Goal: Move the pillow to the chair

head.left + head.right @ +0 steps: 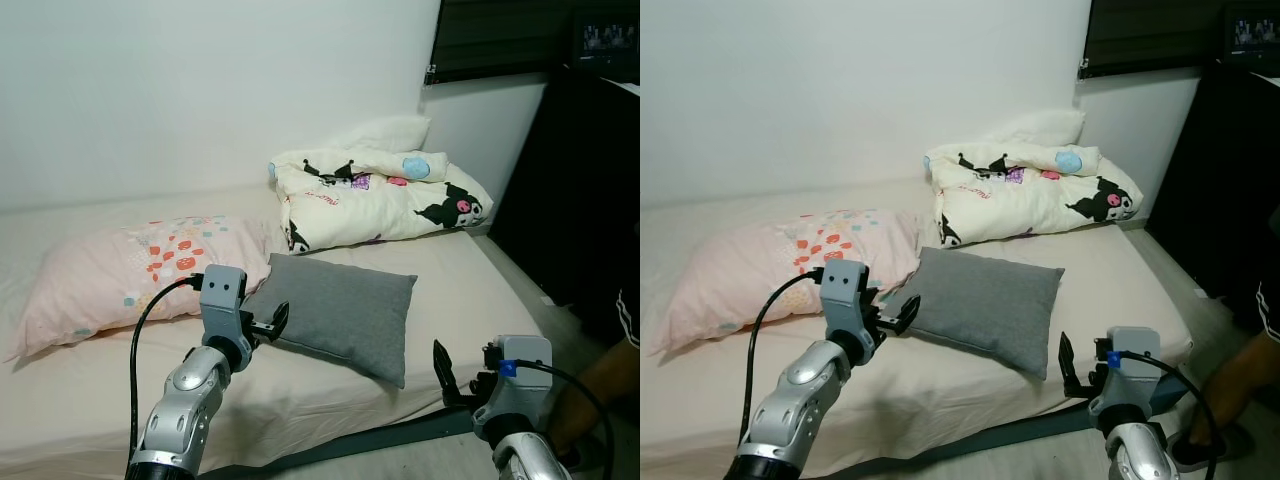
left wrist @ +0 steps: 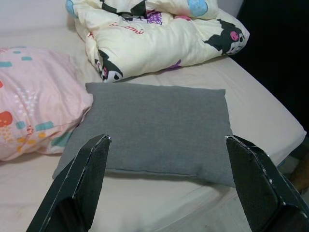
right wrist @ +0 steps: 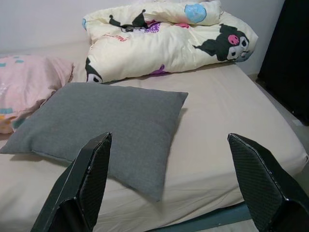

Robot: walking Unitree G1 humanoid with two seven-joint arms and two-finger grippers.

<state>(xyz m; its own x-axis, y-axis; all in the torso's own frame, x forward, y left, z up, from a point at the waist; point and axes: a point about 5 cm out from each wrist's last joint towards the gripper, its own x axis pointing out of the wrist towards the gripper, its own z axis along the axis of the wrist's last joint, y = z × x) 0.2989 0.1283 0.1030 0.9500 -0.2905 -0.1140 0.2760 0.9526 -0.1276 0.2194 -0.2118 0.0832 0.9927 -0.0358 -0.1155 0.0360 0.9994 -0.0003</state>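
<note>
the grey pillow [image 1: 342,312] lies crosswise just ahead of the nearer left end effector [image 1: 270,322], spread wide and empty.

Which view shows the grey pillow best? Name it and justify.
The left wrist view: the grey pillow lies whole and close between the open left claw fingers. The right wrist view shows it off to one side; both eye views show it smaller, its near corner behind the left claw.
</note>
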